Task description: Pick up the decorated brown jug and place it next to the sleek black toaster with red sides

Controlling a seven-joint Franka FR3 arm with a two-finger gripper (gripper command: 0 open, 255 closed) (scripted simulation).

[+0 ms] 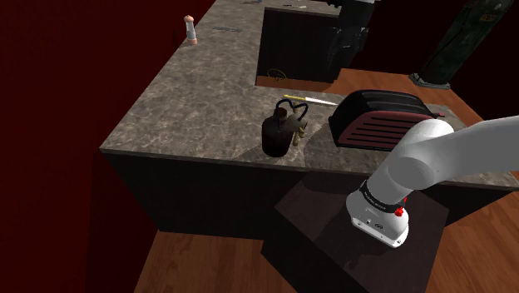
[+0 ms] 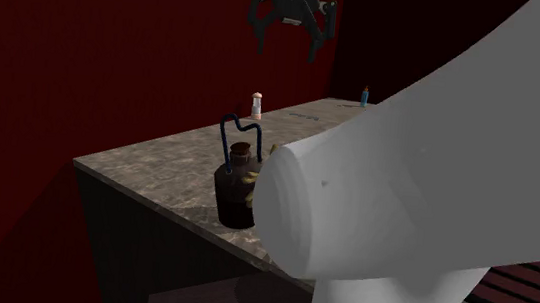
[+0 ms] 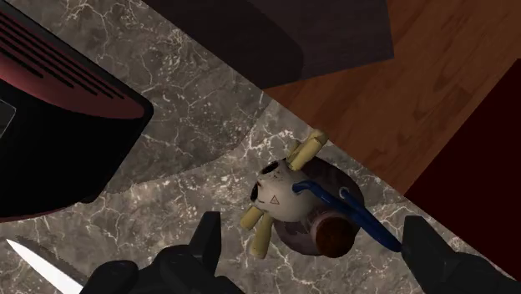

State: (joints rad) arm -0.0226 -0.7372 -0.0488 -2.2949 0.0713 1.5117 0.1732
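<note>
While the jug sits untouched, log the task as barely begun. Your marbled desk [image 1: 191,108] carries everything. The black toaster [image 1: 378,116] with red sides stands toward the shoulder view's right, close to the desk's front edge. The dark brown jug [image 1: 279,133], blue-handled with pale yellow ornaments, stands upright near the toaster, a strip of bare stone between them. The pincer [image 2: 288,45] hangs well above the jug, fingers spread, holding nothing. Done, judging by the wrist view: rough alignment over the jug. Left for you: descent, grasp, lift, carry, set-down beside the toaster.
</note>
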